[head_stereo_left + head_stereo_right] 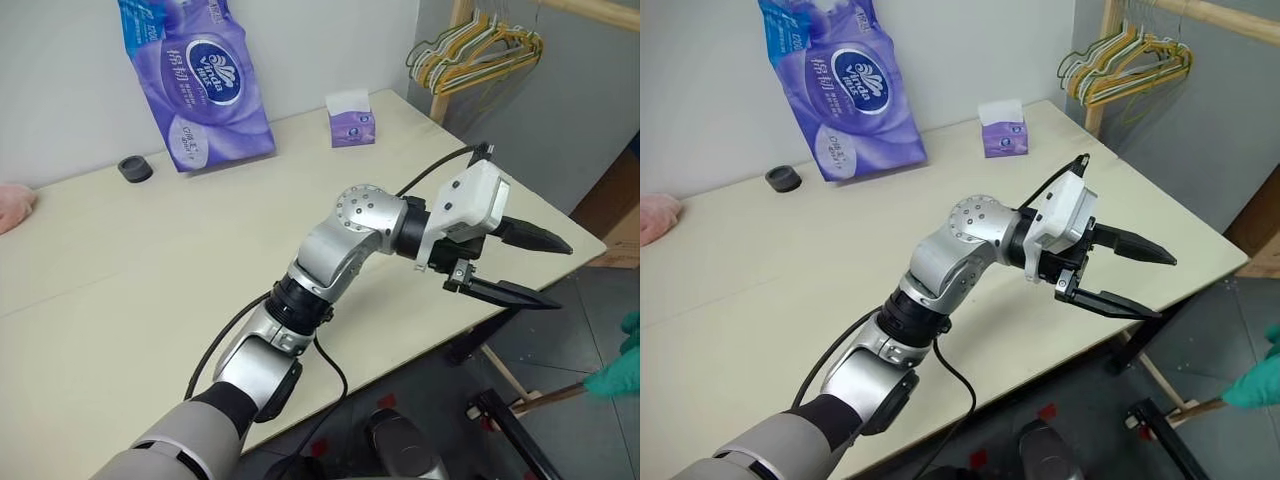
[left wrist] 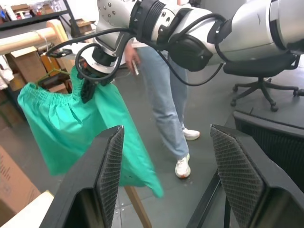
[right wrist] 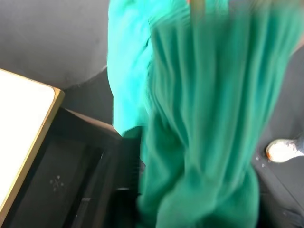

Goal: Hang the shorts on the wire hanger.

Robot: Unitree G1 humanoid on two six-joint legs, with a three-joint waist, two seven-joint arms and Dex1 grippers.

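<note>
Held out past the table (image 1: pixel 120 270) edge toward 3 o'clock, the left gripper (image 1: pixel 535 268) is seen with fingers spread and empty. At 9 o'clock in its wrist view, the shorts (image 2: pixel 71 123) are draped beside the right gripper (image 2: pixel 88 90), whose grip cannot be told. Hanging seems nearly done; a clean release and withdrawal are called for next.

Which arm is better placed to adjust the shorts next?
Right. The right gripper is at the teal shorts, by their waistband, while the left gripper, jaws open and empty, hovers at the edge of the table, apart from them.
</note>
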